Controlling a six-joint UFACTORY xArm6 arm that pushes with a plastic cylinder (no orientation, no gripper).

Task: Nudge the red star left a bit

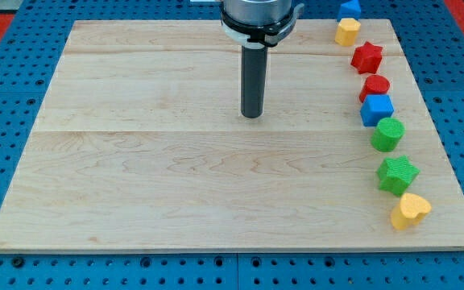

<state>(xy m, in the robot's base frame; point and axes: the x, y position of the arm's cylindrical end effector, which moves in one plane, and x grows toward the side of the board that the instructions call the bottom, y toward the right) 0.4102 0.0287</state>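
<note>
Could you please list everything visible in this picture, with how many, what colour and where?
wooden board: one, pale wood, fills most of the view, on a blue pegboard.
blue block: one, view's top right, cut off by the frame.
yellow block: one, just below it.
red star: one, right edge, upper part.
red cylinder: one, right below the star.
blue cube: one, right edge, middle.
green cylinder: one, below the cube.
green star: one, lower right.
yellow heart: one, bottom right.
my tip: one, dark rod, upper centre, well to the view's left of all blocks, touching none.
</note>
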